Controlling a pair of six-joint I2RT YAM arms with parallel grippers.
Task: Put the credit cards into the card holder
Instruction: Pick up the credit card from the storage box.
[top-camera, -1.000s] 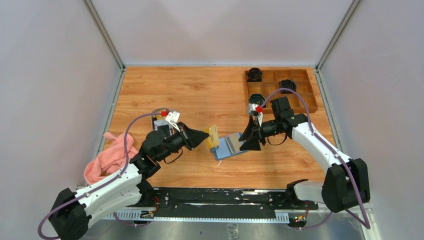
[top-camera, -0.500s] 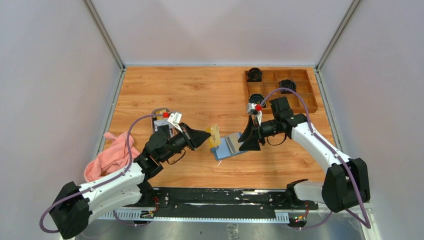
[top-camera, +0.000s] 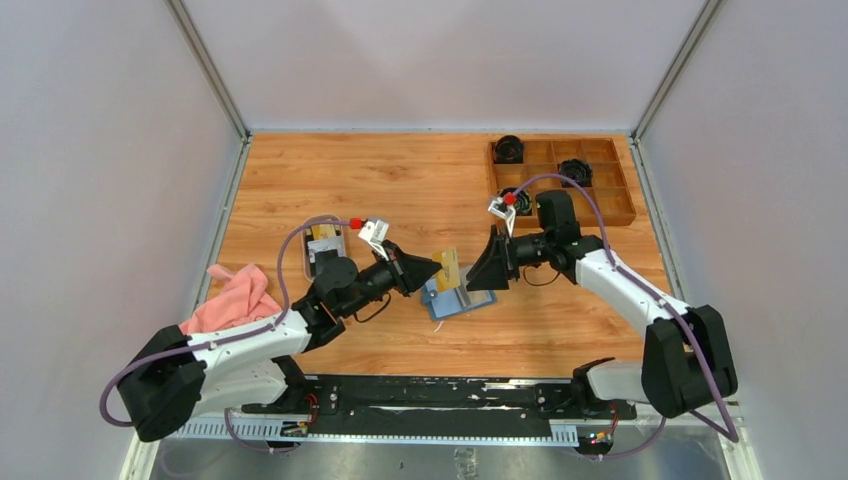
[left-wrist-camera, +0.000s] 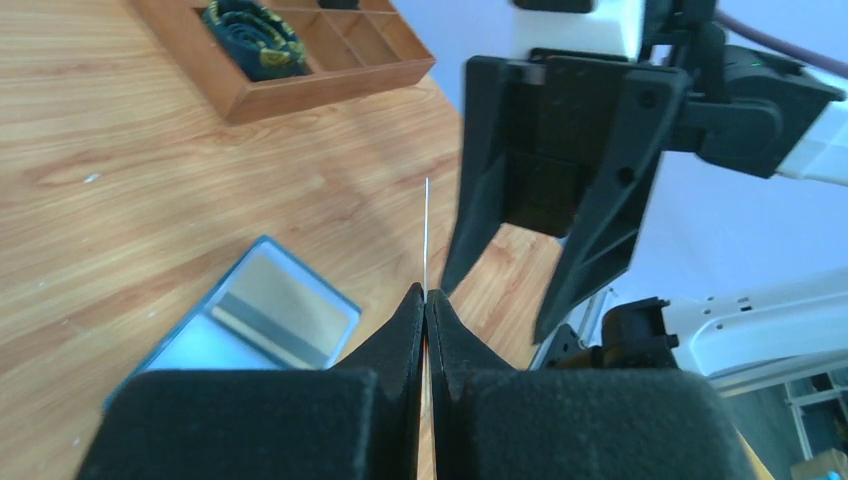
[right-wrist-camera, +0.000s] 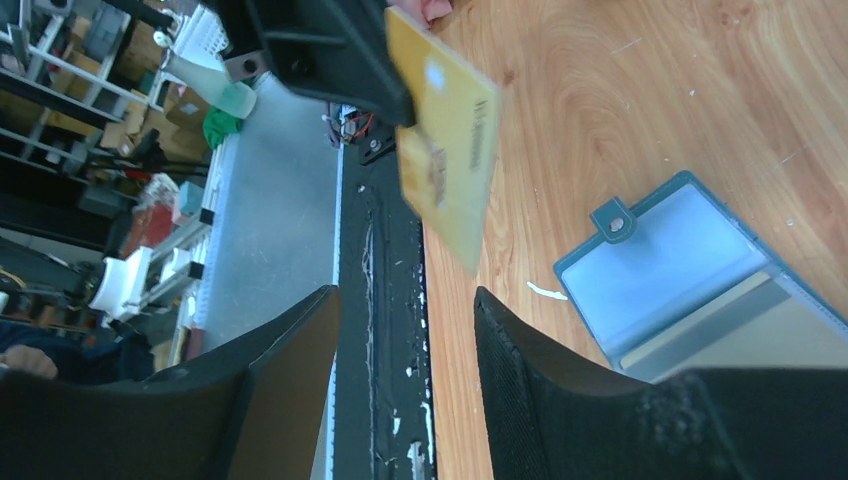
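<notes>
A yellowish credit card (top-camera: 450, 268) hangs in the air, pinched at its left edge by my left gripper (top-camera: 432, 270), which is shut on it. In the left wrist view the card (left-wrist-camera: 427, 225) shows edge-on above the closed fingertips. The teal-blue card holder (top-camera: 458, 298) lies unfolded on the table just below it, its greyish pockets (left-wrist-camera: 275, 305) facing up. My right gripper (top-camera: 478, 262) stands open just right of the card, facing it and above the holder's right edge. From the right wrist the card (right-wrist-camera: 445, 140) hangs beyond the open gripper (right-wrist-camera: 405, 300), with the holder (right-wrist-camera: 680, 270) to the right.
A brown wooden compartment tray (top-camera: 610, 190) with black coiled items sits at the back right. A pink cloth (top-camera: 228, 305) lies at the left edge. A small dish (top-camera: 325, 245) holding something yellowish is behind the left arm.
My left arm has carried the card rightward until it hangs over the holder. My right gripper has turned to face the card, still open.
</notes>
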